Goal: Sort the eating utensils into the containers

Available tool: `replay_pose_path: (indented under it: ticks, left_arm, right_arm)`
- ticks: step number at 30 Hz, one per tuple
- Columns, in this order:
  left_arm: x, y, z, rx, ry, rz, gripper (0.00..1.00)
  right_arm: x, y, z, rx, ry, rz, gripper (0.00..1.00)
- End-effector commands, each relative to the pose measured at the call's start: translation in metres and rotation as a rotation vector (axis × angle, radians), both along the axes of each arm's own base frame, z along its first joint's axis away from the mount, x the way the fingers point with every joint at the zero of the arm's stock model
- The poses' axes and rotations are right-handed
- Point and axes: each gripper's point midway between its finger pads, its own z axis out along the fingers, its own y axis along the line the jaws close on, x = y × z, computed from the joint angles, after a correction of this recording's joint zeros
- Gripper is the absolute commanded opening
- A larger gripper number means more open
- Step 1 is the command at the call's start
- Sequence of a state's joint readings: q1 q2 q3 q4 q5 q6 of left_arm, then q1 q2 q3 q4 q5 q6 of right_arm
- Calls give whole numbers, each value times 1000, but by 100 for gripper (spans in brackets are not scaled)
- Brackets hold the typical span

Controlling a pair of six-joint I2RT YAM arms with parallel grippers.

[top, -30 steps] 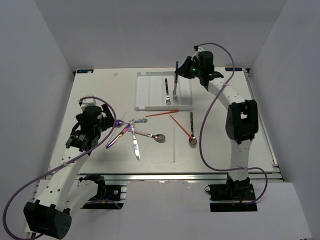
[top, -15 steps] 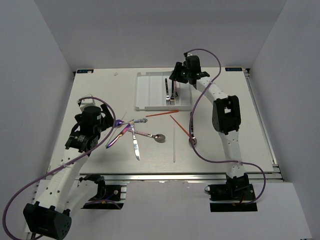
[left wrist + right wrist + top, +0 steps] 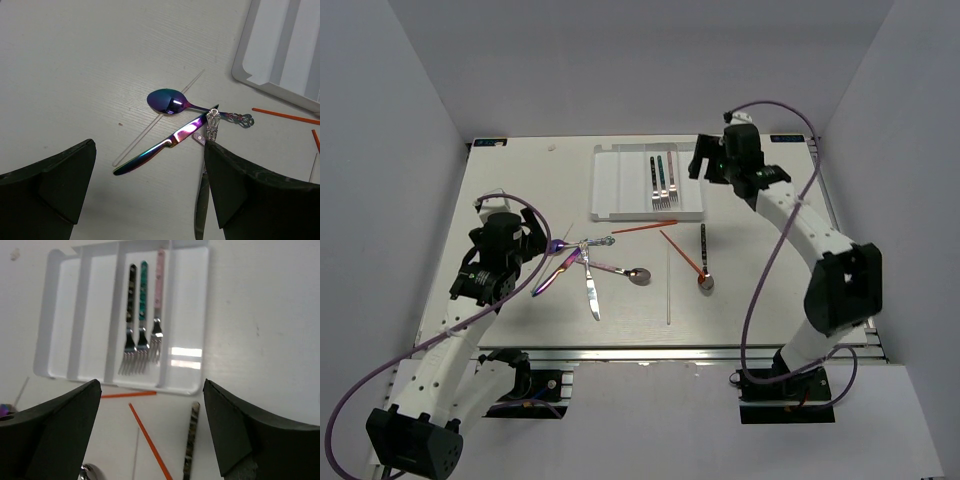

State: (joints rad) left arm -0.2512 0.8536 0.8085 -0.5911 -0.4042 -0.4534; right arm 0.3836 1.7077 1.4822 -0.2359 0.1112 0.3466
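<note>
Pale table [image 3: 520, 190] within plain white walls [image 3: 410, 80], aluminium-railed near edge.

place: lab test cell | evidence: plain white walls [image 3: 410, 90] boxing a white table [image 3: 510, 180], arms bolted to metal rail [image 3: 650, 352]

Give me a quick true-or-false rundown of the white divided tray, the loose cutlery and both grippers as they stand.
1. Three forks lie side by side in one compartment of the white divided plastic tray. True.
2. The right gripper is shut on a fork. False: it is open and holds nothing.
3. The iridescent purple spoon is in the tray. False: it lies on the table by the iridescent purple knife.
4. Both thin red-orange chopsticks lie on the table outside the tray. True.
5. The left gripper is open above the purple knife. True.
</note>
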Motion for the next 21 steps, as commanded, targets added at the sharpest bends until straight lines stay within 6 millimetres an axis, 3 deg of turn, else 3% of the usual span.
replay_pose_path:
  ticks: [1, 5, 9, 14, 21]
  left_arm:
    - [0, 0, 8, -8, -34, 0, 98]
    - [0, 0, 8, -7, -31, -2, 98]
    - [-1, 0, 8, -7, -35, 0, 98]
    - [-1, 1, 9, -7, -37, 3, 98]
    - [-1, 0, 8, -9, -35, -1, 98]
  right_arm:
    - [-42, -36, -78, -176, 147, -93, 84]
    - [-77, -37, -122, -219, 237, -71, 69]
    - [-90, -29, -143, -223, 289, -38, 56]
    - [-99, -18, -161, -203, 329, -7, 52]
    - [-117, -26, -202, -241, 423, -34, 40]
